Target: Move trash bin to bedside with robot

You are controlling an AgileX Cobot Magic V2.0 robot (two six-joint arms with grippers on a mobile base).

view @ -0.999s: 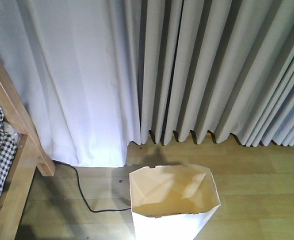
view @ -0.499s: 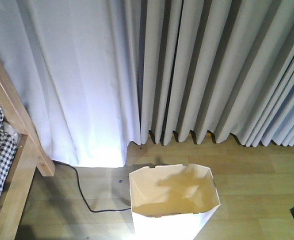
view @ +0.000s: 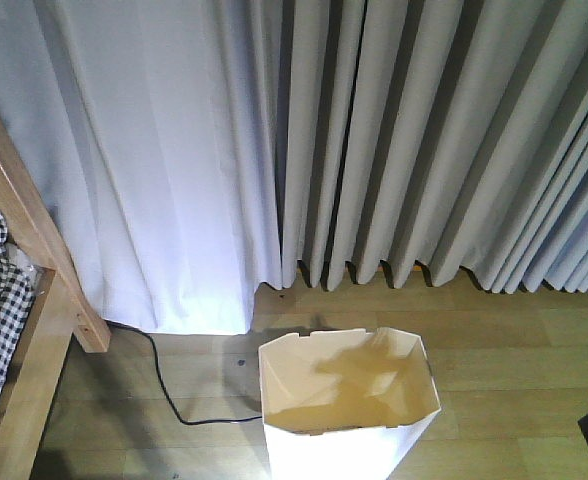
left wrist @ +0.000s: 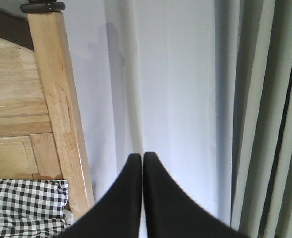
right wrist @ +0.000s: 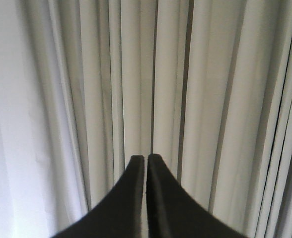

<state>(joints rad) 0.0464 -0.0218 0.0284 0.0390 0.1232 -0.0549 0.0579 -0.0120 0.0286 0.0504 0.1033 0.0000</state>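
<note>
I see the trash bin (view: pixel 346 405) cut off at the bottom edge, standing on the floor (view: pixel 514 370) right of the bed (view: pixel 19 330); both claws, left (left wrist: pixel 142 161) and right (right wrist: pixel 146 162), are pressed closed, empty, facing curtains (view: pixel 424 140).

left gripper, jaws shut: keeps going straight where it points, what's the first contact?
Probably the white curtain, dead ahead of the left gripper. The wooden bedpost stands off to its left, likely missed. Depth unclear.
</note>
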